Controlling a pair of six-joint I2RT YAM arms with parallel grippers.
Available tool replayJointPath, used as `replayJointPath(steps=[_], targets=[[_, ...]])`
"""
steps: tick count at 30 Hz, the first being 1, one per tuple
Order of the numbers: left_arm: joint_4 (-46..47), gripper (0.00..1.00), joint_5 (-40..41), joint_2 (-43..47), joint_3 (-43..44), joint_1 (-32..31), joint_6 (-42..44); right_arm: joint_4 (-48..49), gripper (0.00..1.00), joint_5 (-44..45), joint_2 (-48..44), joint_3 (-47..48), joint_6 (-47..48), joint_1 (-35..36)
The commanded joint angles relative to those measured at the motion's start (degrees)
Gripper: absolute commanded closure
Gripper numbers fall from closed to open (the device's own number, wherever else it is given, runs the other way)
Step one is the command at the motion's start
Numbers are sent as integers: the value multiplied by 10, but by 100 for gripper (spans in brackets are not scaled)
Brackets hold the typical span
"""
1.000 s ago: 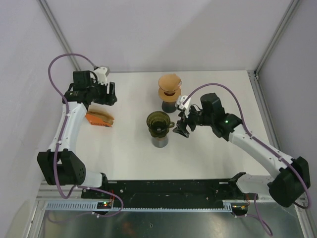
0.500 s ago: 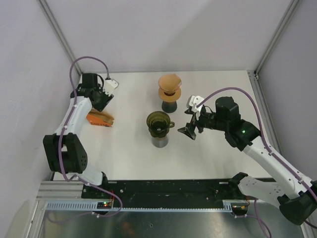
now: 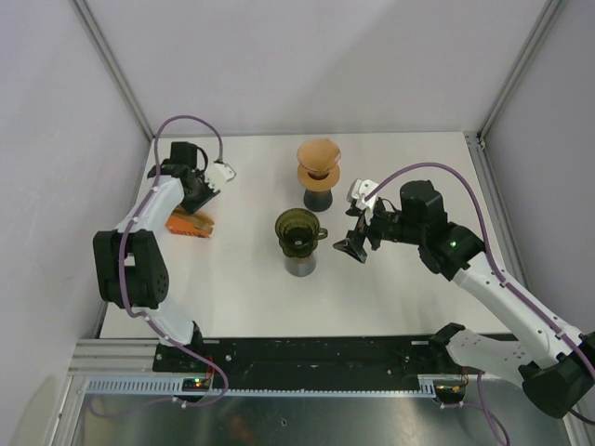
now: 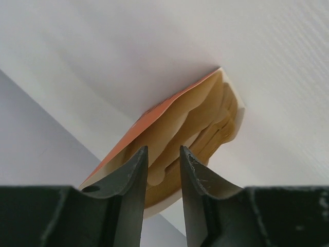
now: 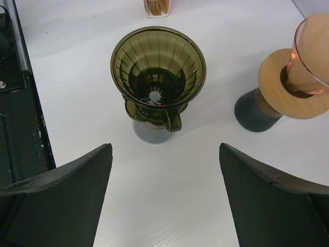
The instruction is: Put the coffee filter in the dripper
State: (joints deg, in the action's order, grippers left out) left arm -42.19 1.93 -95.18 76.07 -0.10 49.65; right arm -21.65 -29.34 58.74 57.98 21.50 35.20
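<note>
The brown paper coffee filters (image 4: 198, 123) stand stacked in an orange holder (image 3: 189, 223) at the table's left. My left gripper (image 3: 197, 199) hangs just above the holder. In the left wrist view (image 4: 161, 152) its jaws stand a narrow gap apart, with the edge of a filter showing through the gap; nothing is gripped. The green glass dripper (image 3: 297, 230) sits empty on a grey stand mid-table, and shows in the right wrist view (image 5: 158, 64). My right gripper (image 3: 353, 244) is wide open and empty just right of the dripper, also in its own view (image 5: 165, 149).
A pink dripper with a wooden collar (image 3: 319, 160) holds a filter on a dark stand behind the green one; it shows at the right of the right wrist view (image 5: 303, 67). The left wall is close to the holder. The black base rail (image 3: 307, 353) runs along the near edge.
My left wrist has turned and swung its gripper down over the filter holder. My right gripper has drawn back a little to the right of the green dripper.
</note>
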Motion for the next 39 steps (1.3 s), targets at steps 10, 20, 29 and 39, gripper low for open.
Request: replayJointPath(steps=[10,20,29,39], targets=[[-26,64,13,-23,11,-21,28,4,11,-11,4,0,-4,1],[-26,71,32,-47,31,-21,20,3,10,-15,8,1,-3,1],[-25,75,36,-49,41,-21,19,5,10,-26,9,1,-1,2],[-26,77,52,-61,41,-21,19,1,10,-36,5,1,3,2]])
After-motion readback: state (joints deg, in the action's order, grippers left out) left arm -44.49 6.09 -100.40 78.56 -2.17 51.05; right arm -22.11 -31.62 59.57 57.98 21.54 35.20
